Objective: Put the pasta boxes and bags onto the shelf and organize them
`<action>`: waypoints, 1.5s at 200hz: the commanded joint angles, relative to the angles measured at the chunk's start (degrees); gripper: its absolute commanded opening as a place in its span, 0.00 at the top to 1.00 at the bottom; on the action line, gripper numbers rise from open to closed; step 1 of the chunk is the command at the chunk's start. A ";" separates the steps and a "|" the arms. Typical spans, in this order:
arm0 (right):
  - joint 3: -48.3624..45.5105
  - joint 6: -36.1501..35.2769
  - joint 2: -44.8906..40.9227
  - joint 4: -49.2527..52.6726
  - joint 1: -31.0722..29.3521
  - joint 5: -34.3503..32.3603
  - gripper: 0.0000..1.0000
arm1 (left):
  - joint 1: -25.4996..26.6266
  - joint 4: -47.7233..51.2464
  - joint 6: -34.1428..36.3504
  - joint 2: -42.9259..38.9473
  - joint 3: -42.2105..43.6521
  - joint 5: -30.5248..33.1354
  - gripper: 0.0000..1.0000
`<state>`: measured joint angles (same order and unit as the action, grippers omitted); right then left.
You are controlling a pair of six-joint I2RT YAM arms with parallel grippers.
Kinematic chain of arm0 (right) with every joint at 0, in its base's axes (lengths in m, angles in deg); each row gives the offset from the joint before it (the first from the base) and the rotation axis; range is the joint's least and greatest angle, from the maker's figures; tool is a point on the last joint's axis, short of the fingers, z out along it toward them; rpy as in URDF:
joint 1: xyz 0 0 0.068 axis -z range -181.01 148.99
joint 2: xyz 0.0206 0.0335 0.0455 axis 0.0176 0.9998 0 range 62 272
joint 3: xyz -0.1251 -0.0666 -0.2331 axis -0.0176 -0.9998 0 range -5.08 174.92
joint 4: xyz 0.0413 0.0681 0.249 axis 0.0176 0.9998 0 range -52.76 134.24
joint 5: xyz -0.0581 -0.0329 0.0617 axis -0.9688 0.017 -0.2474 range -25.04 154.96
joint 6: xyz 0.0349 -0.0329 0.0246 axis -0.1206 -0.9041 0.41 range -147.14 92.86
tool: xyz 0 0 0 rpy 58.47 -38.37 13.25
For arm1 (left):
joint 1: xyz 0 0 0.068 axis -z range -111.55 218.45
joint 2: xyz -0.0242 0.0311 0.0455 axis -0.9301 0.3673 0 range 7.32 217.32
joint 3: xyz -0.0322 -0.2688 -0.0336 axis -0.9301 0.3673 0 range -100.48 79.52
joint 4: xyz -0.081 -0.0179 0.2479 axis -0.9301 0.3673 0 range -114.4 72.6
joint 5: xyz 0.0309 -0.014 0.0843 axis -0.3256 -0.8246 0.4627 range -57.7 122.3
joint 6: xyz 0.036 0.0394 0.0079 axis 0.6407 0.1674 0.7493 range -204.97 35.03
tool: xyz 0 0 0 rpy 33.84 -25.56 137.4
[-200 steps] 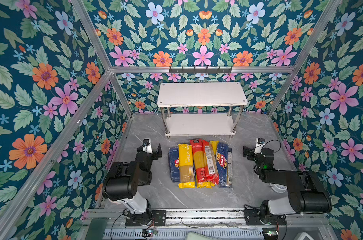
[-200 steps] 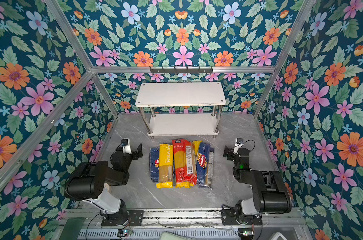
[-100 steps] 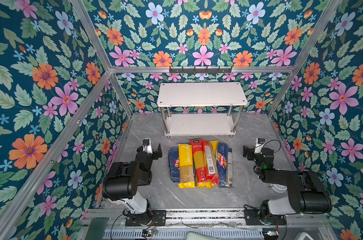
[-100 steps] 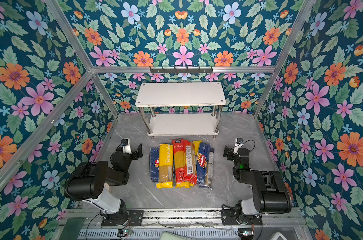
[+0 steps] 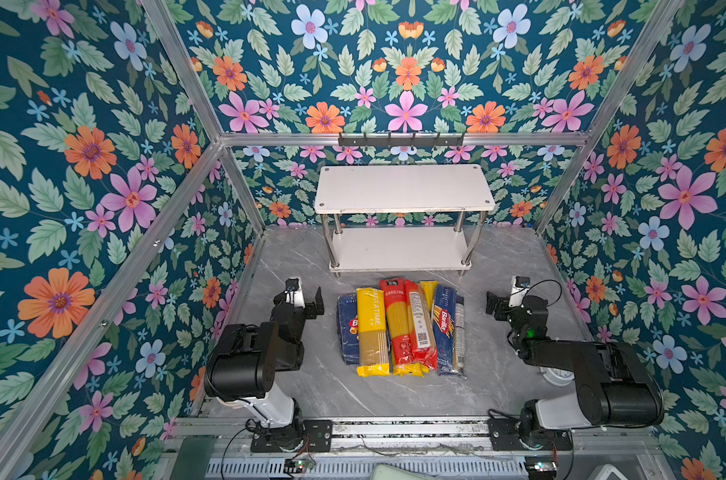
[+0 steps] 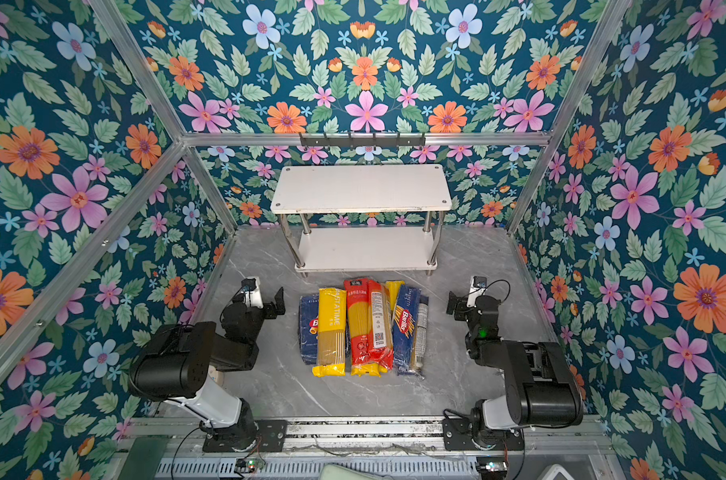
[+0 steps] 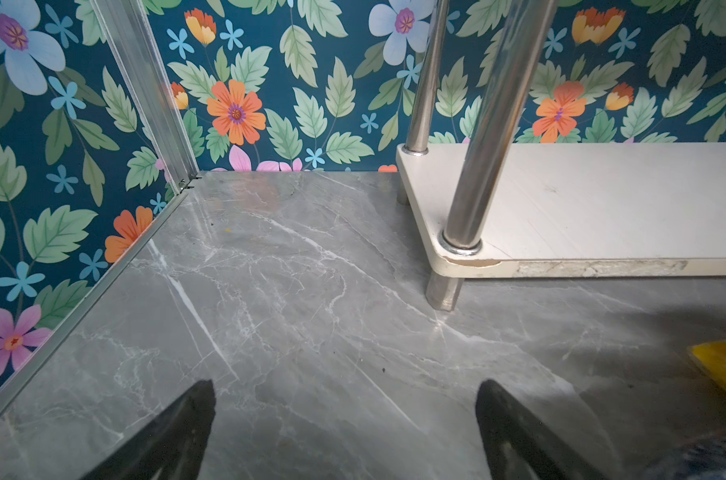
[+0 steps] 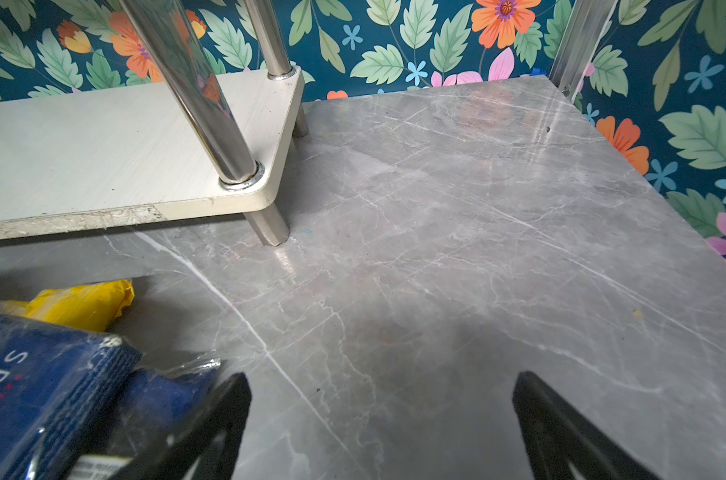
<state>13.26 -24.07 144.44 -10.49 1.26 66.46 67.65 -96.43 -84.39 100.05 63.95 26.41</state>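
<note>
Nothing is held. The left fingers and the right fingers are spread wide and released, both pointed toward the far side, low over the desk. The packs are laid side by side between them at mid-desk, with long axes running near to far.

The dark blue carton is found at the left end, just right of the left fingers and partly covered by a yellow bag. The left arm is judged nearer to it. The blue Barilla bag and a clear bag are placed at the right end, nearer the right fingers, with red bags in the middle.

The shelf is set just beyond the packs' far ends, with both white boards bare. Entry to the lower board is bounded by the chrome posts at the corners.
</note>
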 commanded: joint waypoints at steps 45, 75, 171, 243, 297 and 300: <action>0.07 0.09 -0.08 -1.57 0.02 0.17 0.01 | 0.12 -0.02 0.70 -0.11 -0.69 -0.09 0.00; -0.16 0.01 -0.08 -1.80 0.06 -0.22 0.01 | 0.14 -0.45 0.64 -0.15 -0.52 -0.05 0.09; 20.72 14.01 -15.01 55.63 -9.01 -18.15 0.01 | 3.02 32.05 -3.64 -18.24 -12.19 12.90 0.07; 22.82 26.52 -35.06 78.88 -10.99 -12.63 0.01 | 16.27 54.54 -9.00 -30.13 -20.08 27.46 0.12; 29.47 26.02 -33.87 87.35 -11.61 -5.79 0.01 | 27.15 65.36 -15.49 -34.81 -22.43 30.52 0.14; 29.71 26.22 -33.78 87.75 -11.70 -5.59 0.01 | 27.69 65.72 -15.89 -35.00 -22.53 31.02 0.13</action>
<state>41.15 0.93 110.10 71.41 -9.91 57.50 91.98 -37.32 -96.00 66.39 42.09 53.34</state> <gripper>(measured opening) 0.993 0.864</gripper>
